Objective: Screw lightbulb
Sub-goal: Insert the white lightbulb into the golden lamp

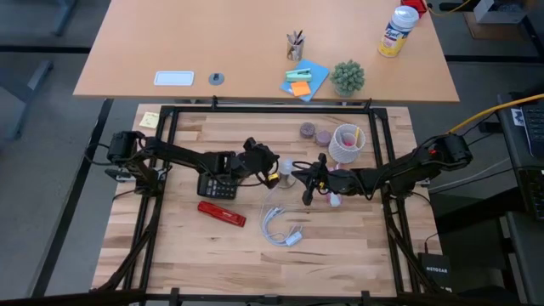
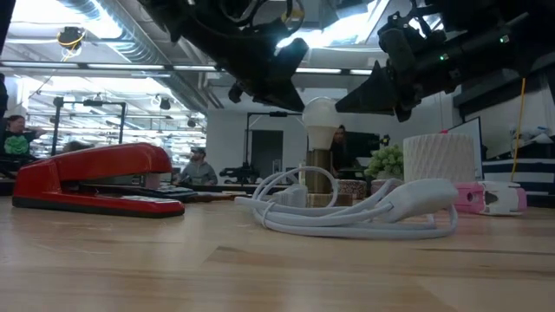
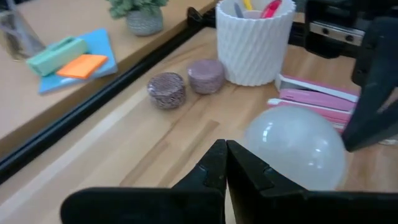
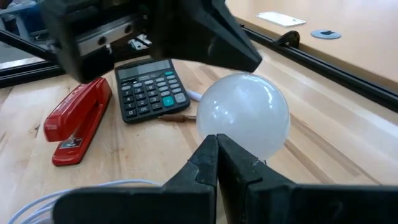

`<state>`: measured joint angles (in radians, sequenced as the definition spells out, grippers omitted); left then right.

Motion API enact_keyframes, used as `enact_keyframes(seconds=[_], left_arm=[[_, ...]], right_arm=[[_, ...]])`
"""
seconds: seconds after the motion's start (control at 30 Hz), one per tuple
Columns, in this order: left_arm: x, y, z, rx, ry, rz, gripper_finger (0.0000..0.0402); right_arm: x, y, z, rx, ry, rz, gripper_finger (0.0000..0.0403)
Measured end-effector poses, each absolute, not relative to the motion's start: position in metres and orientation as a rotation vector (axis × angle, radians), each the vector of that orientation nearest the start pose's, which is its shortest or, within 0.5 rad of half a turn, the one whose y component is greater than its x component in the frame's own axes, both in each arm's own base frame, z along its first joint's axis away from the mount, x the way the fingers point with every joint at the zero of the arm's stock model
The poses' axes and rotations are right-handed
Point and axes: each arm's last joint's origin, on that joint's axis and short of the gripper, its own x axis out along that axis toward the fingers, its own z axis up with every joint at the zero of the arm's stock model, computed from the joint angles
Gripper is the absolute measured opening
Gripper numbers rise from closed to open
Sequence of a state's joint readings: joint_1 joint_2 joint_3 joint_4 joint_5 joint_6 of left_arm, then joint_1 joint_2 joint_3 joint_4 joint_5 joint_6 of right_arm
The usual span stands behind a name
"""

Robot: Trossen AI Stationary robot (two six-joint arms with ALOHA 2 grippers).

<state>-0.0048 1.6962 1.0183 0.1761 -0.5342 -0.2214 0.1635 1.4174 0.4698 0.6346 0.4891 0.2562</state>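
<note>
1. The left claw (image 3: 225, 163) is shut tight and holds nothing. Its tips are just beside the bulb (image 2: 320, 113).
2. The right claw (image 4: 216, 155) is shut tight too, with nothing in it, close to the bulb at its 3 o'clock side.
3. The bulb stands upright mid tabletop (image 1: 340, 246), between both low, reaching arms.

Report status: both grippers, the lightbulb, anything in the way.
Left gripper shut, right gripper shut, flanking the lightbulb, neither holding it. Lightbulb upright on the table. White cable close in front.
</note>
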Motion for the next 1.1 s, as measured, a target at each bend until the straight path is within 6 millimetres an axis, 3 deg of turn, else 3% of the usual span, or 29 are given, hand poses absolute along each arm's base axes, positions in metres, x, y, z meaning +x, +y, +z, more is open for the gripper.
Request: enact_keyframes(seconds=[1.1], left_arm=[[0.362,-0.001,0.211,-0.112,0.458,0.493,0.0001]], right_arm=[[0.258,0.028,0.171,0.140,0.254,-0.407,0.0007]])
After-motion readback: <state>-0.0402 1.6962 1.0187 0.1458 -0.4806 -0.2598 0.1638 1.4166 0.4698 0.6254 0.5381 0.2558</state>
